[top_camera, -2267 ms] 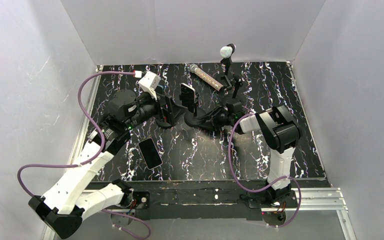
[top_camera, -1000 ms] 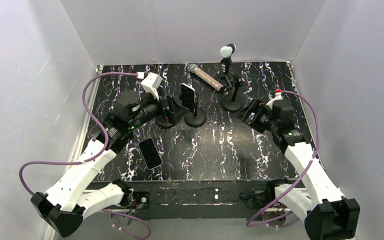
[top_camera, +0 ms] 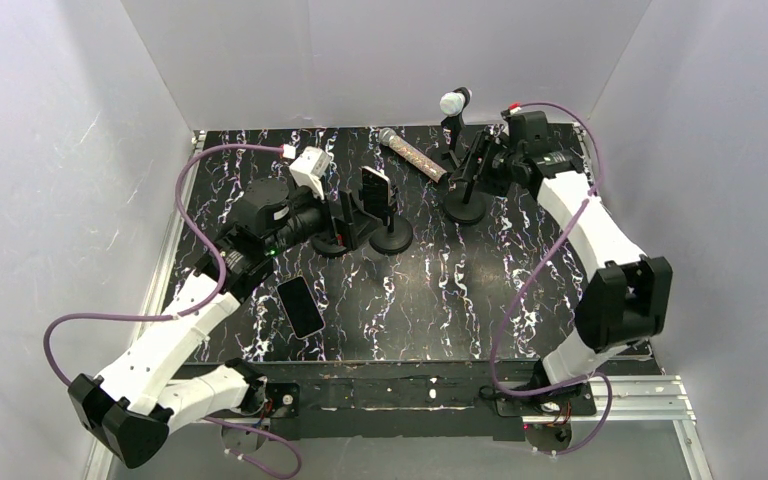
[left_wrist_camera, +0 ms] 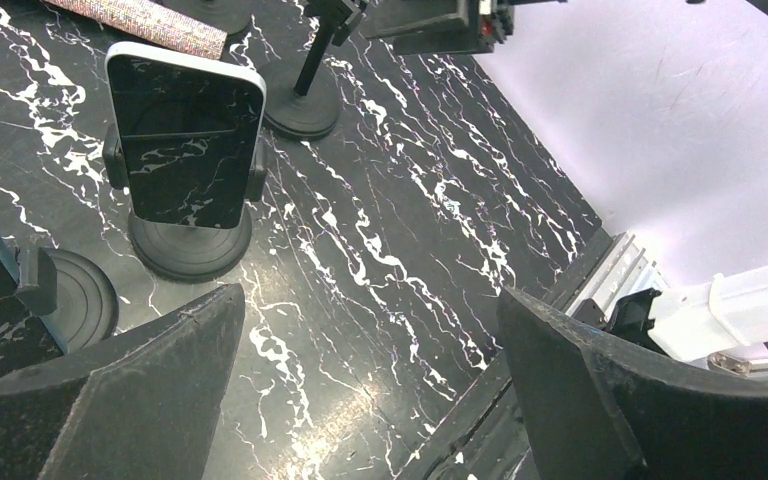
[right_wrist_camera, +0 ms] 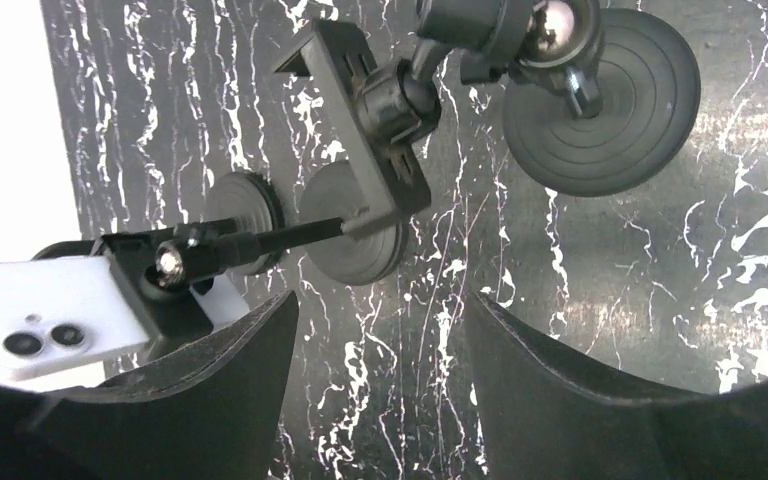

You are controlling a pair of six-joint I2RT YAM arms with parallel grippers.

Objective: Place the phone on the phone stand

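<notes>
Landmark: the empty phone stand (top_camera: 465, 205), its clamp (right_wrist_camera: 360, 110) bare; every place below is read from it.
Phone: your phone (top_camera: 300, 306) lies flat on the table (top_camera: 420, 310), dark face up, well to the near left of the stand and touching nothing. Neither wrist camera shows it.
Long axis: roughly near-to-far, slightly slanted, so plan to pinch across the long edges.
Left gripper (left_wrist_camera: 370, 300): fingers wide apart with nothing between them. It sits left of the stand and faces it, so the phone lies behind it, towards the arm bases.
Right gripper (right_wrist_camera: 380, 300): fingers apart and empty, hanging by the top of the stand on its right side.
Nearer arm: the left, as I judge it. You would need to pull back and tip down to reach the phone.
In the way: a mounted phone (top_camera: 375, 190) on its own stand is between the left gripper and the empty stand, with a third base (left_wrist_camera: 85, 300) further left. A glittery microphone (top_camera: 410, 153) and a white-tipped mast (top_camera: 453, 101) are just beyond the empty stand.
Risk: carrying the phone low across could clip the mounted phone.
</notes>
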